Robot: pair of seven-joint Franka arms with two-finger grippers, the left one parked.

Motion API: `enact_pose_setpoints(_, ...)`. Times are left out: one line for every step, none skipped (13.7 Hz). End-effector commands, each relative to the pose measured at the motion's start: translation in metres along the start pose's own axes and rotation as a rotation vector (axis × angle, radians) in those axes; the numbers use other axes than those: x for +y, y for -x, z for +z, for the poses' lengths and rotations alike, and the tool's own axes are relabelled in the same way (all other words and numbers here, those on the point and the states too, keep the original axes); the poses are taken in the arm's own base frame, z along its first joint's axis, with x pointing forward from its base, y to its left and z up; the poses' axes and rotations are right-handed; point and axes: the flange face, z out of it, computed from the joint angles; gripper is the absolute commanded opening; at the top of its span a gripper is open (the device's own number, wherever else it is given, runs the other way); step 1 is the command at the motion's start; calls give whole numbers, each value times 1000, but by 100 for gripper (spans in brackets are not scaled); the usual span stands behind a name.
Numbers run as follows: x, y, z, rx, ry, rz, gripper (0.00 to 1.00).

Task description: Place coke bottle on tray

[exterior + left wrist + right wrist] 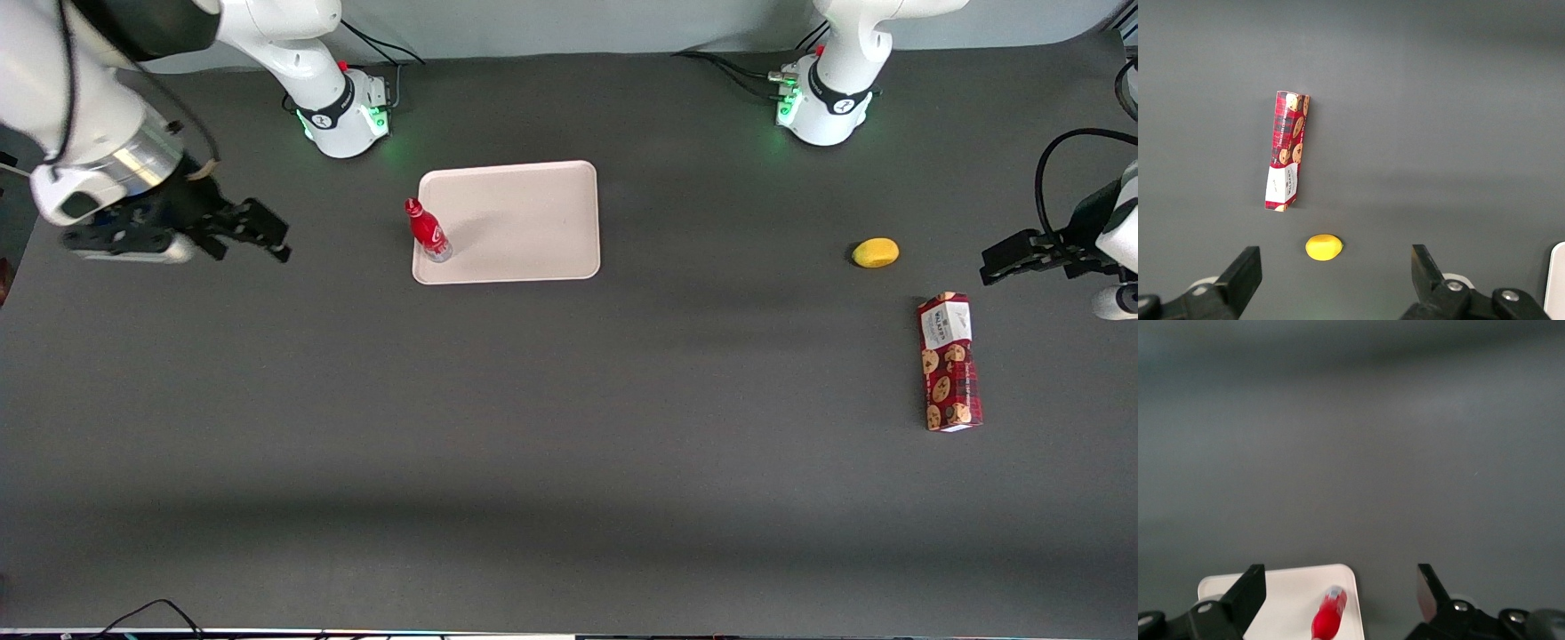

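Observation:
The coke bottle (428, 233), small with a red cap, red label and clear base, stands upright on the pale pink-beige tray (533, 222). It is at the tray's corner nearest the working arm's end and the front camera. My right gripper (276, 238) is open and empty. It hangs above the table, apart from the tray, toward the working arm's end. In the right wrist view the bottle (1328, 617) and the tray's corner (1285, 593) show between the open fingers of the gripper (1340, 572).
A yellow lemon-like fruit (876, 252) and a red cookie box (949, 362) lie toward the parked arm's end of the table. The box is nearer the front camera than the fruit. Both show in the left wrist view, fruit (1323, 247) and box (1287, 160).

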Motion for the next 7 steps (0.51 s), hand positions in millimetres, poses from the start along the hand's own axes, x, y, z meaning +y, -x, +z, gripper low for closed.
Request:
enact_pose_setpoints(33,-38,-18,11,15,40,100)
enact_pose_setpoints(39,-39,-24,13,50,40,100)
enact_pose_setpoints(43,-40,-31,17,99,29,100)
enact_pose_setpoints(44,-42,-35,15,123,25,100)
enact_pose_setpoints(46,-43,-33,7,126,18,100)
enact_pose_setpoints(47,-43,-33,5,127,1,100)
enact_pose_setpoints(47,-43,-33,5,128,-4,100)
